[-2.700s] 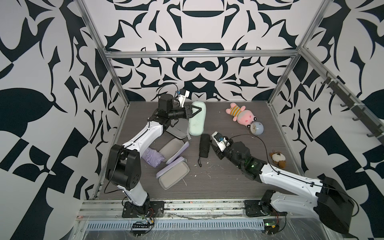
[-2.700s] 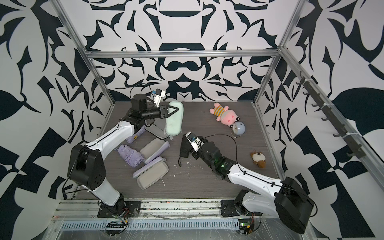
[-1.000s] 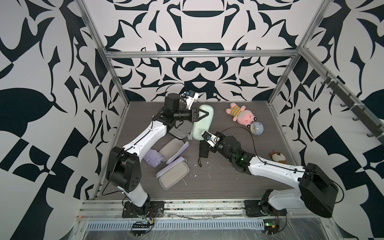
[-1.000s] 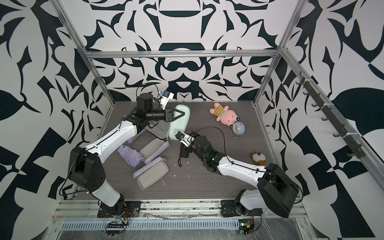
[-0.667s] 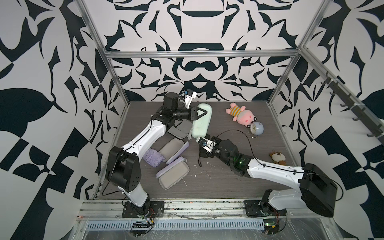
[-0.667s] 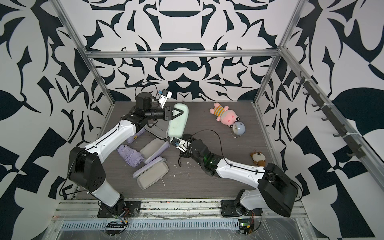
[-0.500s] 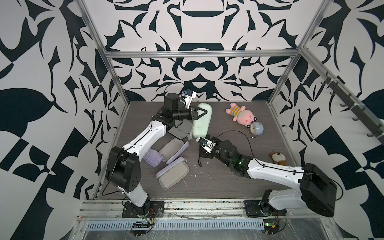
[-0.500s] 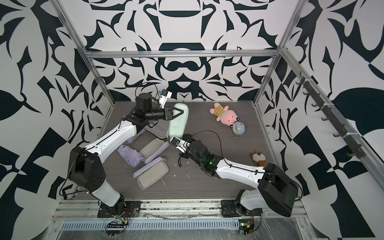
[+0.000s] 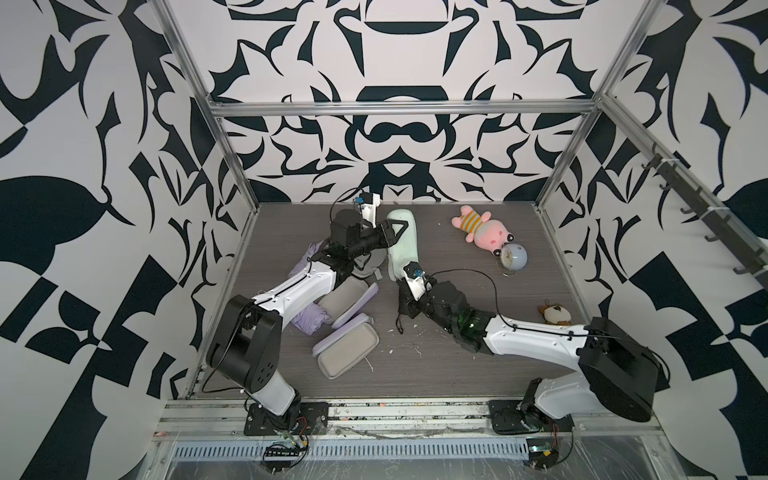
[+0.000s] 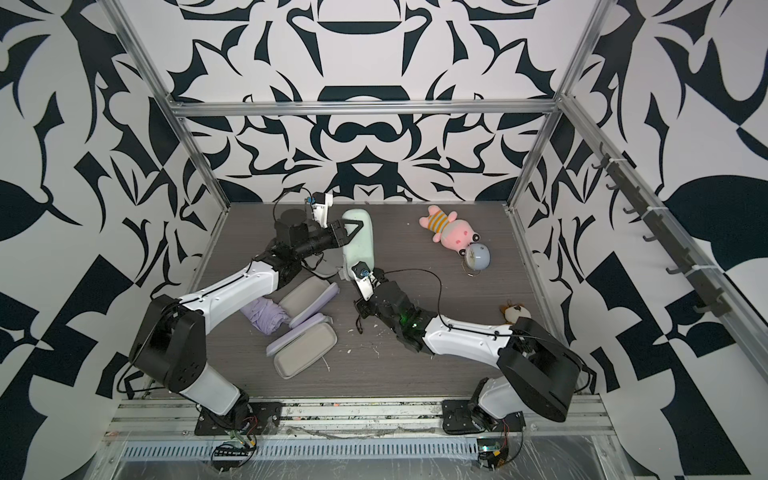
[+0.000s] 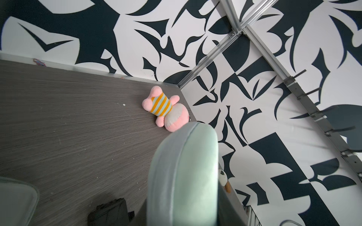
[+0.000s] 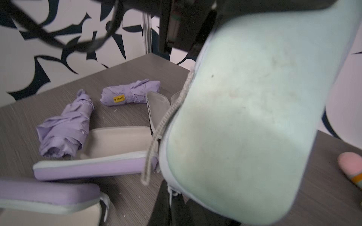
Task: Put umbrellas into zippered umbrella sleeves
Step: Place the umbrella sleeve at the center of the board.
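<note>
Gripping a mint-green hard-shell zip sleeve [image 9: 405, 249] at upper centre is the left pincer [image 9: 395, 235]; the right pincer [image 9: 399, 286] sits closed.

Bright even light, soft shadows, sharp top views, mint sleeve [image 12: 235, 127] blurred in wrist views

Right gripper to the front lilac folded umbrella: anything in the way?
Yes. An open lilac hard-shell case with grey lining lies on the table between the right gripper and that lilac folded umbrella, right beside the umbrella.
</note>
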Available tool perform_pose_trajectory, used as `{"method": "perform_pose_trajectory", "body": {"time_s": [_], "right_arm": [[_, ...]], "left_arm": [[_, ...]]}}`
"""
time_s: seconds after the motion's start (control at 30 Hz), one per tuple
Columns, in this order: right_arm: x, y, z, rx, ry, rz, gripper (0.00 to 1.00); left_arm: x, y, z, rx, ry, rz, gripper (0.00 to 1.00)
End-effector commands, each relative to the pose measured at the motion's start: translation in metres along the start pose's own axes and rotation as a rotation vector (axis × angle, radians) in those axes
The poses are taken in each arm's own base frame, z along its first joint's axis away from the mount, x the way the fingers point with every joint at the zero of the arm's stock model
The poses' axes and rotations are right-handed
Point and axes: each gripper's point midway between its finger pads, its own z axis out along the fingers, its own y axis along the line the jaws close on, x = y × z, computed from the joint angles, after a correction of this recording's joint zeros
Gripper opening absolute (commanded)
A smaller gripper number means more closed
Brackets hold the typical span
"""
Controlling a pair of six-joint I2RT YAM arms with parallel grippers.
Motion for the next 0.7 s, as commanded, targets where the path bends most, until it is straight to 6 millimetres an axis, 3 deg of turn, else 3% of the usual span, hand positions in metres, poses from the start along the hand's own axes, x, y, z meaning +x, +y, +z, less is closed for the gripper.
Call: {"method": "perform_pose_trajectory", "body": {"time_s": [0.0,0.1,0.23,0.3,0.33,0.4,0.5,0.57,0.67], "right_arm": [[-0.064,0.038,-0.006,-0.153,-0.199,0.203,0.00],[-0.075,0.036,-0.006,-0.148,-0.238,0.270,0.00],[-0.093,0.033,-0.009,-0.157,-0.286,0.306,0.00],[-0.090,0.018,-0.008,-0.141,-0.267,0.356,0.00],[-0.082,0.006,-0.010,-0.129,-0.234,0.394,0.03],[-0.059,-0.025,-0.018,-0.060,-0.138,0.464,0.22],[-0.023,-0.079,-0.048,0.077,-0.015,0.514,0.43],[-0.006,-0.118,-0.074,0.195,0.033,0.545,0.51],[0.010,-0.170,-0.110,0.366,0.090,0.609,0.54]], "left_arm": [[-0.056,-0.024,-0.011,0.021,-0.302,0.036,0.00],[-0.040,-0.027,-0.006,0.028,-0.278,0.010,0.00],[0.000,-0.027,0.007,0.058,-0.168,-0.055,0.00],[0.018,-0.020,0.012,0.050,-0.104,-0.086,0.00],[0.024,-0.012,0.012,0.030,-0.082,-0.102,0.00],[0.027,0.004,0.011,0.000,-0.047,-0.147,0.00],[0.024,0.028,0.015,0.007,-0.004,-0.265,0.02],[0.029,0.033,0.027,0.026,0.037,-0.306,0.03],[0.064,0.018,0.062,0.068,0.139,-0.341,0.06]]}}
